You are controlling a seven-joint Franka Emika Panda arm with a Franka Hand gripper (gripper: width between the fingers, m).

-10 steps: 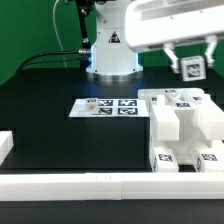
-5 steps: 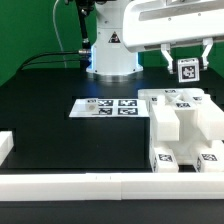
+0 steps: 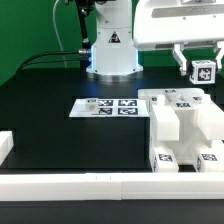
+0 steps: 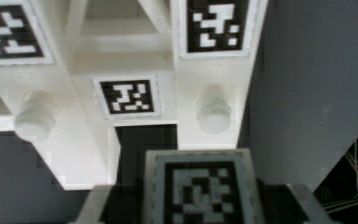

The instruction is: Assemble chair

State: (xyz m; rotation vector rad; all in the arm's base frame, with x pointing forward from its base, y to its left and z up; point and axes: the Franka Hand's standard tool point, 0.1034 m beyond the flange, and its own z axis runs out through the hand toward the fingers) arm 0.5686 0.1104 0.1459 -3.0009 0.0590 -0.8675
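Observation:
My gripper (image 3: pixel 204 72) is shut on a small white tagged block (image 3: pixel 204 71) and holds it in the air at the exterior view's right, above the chair parts. The block fills the near part of the wrist view (image 4: pixel 197 187) between my fingers. The joined white chair structure (image 3: pixel 183 122) stands on the black table below it, with tags on its faces. In the wrist view the structure (image 4: pixel 131 95) lies under the block, showing three tags and two round pegs.
The marker board (image 3: pixel 108 106) lies flat in the middle of the table. A long white rail (image 3: pixel 80 186) edges the front, with a white piece (image 3: pixel 5 147) at the left. The robot base (image 3: pixel 111 50) stands at the back.
My gripper has moved toward the exterior view's right with the small block in it, and slightly lower.

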